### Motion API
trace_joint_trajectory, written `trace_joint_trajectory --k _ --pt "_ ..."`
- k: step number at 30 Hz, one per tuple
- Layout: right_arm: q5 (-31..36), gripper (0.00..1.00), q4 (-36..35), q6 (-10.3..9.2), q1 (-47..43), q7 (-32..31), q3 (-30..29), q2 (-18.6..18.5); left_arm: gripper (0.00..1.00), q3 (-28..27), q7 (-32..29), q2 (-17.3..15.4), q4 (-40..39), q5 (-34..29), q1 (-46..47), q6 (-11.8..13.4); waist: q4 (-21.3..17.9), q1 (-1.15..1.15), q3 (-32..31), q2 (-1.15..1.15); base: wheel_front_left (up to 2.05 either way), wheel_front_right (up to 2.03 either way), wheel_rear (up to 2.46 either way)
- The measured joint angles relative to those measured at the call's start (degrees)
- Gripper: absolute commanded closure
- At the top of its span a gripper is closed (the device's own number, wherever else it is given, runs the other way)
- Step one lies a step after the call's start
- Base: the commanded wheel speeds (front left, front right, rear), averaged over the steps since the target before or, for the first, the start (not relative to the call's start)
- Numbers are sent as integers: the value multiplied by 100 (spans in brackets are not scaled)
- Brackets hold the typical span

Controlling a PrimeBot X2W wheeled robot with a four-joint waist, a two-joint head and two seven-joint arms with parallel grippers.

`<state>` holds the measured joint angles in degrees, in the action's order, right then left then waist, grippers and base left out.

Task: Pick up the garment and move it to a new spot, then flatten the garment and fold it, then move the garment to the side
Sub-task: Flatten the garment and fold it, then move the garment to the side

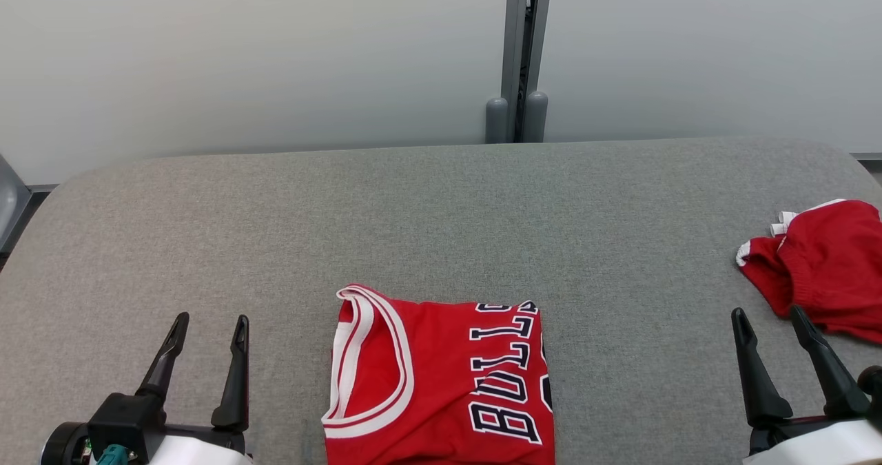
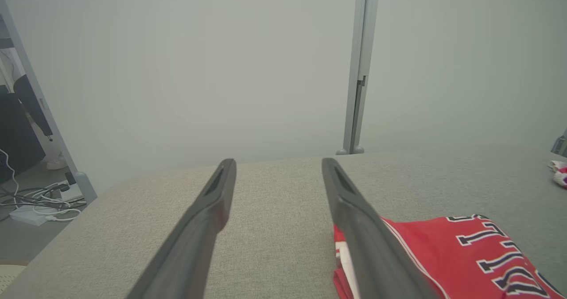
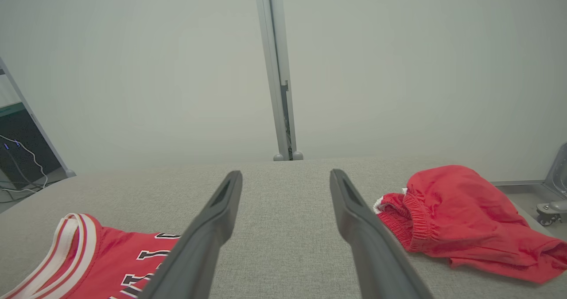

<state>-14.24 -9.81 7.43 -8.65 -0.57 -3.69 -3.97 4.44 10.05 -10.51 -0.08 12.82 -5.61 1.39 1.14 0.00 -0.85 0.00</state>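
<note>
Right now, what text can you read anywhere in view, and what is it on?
"BULLS": dark white-edged letters running sideways on the folded red jersey with white trim; last letter partly cut off.
Dark marks at the jersey's right edge: cut off, unreadable.
Crumpled red shorts with white trim: no text visible.

I take this for a lab or test bay rather than a home. Ahead of my left gripper (image 2: 278, 161), a grey fabric-covered bench (image 2: 274, 210) ends at plain pale partition panels (image 2: 199, 68) joined by a metal post (image 2: 359, 68). Further to its left, loose cables (image 2: 35, 197) sprawl on a bare floor.
</note>
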Motion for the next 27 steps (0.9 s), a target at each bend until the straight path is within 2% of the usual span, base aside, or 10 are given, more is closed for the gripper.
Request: trace_joint_trajectory --k 27 --pt "7 0 79 0 -29 9 -97 85 0 94 -145 -112 -12 82 13 98 81 0 -24 0 0 0 0"
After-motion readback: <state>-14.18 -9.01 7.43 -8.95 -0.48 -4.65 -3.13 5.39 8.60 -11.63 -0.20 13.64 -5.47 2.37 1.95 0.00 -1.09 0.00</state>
